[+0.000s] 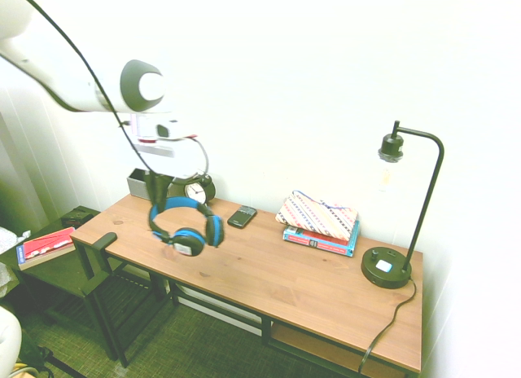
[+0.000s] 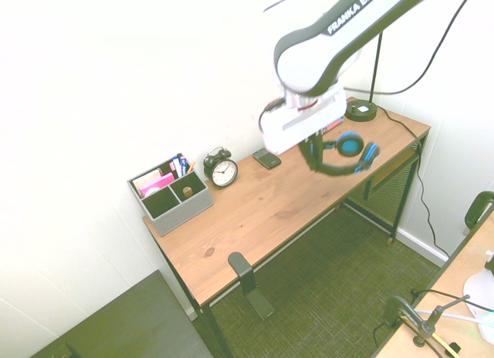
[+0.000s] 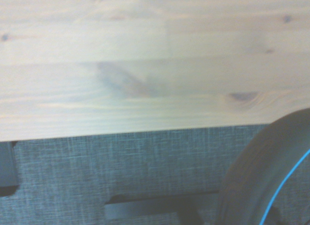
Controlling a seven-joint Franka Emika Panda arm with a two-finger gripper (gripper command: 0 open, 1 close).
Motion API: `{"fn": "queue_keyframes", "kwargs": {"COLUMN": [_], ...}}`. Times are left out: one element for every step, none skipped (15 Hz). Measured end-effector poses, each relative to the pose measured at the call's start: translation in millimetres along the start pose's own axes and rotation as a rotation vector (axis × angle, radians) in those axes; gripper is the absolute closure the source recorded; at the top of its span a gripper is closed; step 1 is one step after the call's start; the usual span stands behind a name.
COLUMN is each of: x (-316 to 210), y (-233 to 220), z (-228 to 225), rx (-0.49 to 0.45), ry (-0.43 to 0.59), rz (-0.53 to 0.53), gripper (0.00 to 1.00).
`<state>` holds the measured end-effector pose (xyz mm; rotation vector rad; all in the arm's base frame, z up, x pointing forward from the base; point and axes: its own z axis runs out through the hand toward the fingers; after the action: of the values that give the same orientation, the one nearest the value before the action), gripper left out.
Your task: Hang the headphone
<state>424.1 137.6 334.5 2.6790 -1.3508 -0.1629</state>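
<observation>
**Headphones aloft, hook yet to be reached**

The gripper (image 1: 157, 187) is closed on the blue headband of the headphone (image 1: 186, 225), which hangs clear of the wooden desk (image 1: 269, 268), ear cups dangling below the jaws. The likely target is the black hook (image 2: 241, 267) clamped to the desk's front edge, lower than the jaws and off to one side, near the desk's end nearest the alarm clock (image 2: 222, 170). Carrying well probably means moving slowly so the cups do not swing, passing out past the desk edge, then lowering the headband arch over the hook before releasing.
</observation>
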Motion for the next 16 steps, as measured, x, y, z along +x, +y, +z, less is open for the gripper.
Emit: {"fn": "queue_keyframes", "kwargs": {"x": [-40,-75,-105,-129,-148,-163,-171,-173,-173,-173,-176,-182,-190,-196,-201,-204], "y": [-15,-29,-43,-58,-71,-85,-96,-105,-114,-121,-125,-128,-131,-133,-135,-137], "z": [12,23,36,51,68,88,110,133,155,172,186,197,206,213,219,224], "rx": [0.013,0.031,0.057,0.078,0.089,0.104,0.12,0.128,0.131,0.131,0.12,0.113,0.105,0.1,0.095,0.092], "ry": [0.012,0.025,0.025,0.025,0.033,0.045,0.054,0.056,0.056,0.055,0.059,0.065,0.071,0.076,0.08,0.082], "rz": [0.016,0.036,0.06,0.074,0.083,0.091,0.097,0.097,0.091,0.084,0.077,0.063,0.049,0.037,0.03,0.029], "gripper": [1.0,1.0,1.0,1.0,1.0,1.0,1.0,1.0,1.0,1.0,1.0,1.0,1.0,1.0,1.0,1.0]}}
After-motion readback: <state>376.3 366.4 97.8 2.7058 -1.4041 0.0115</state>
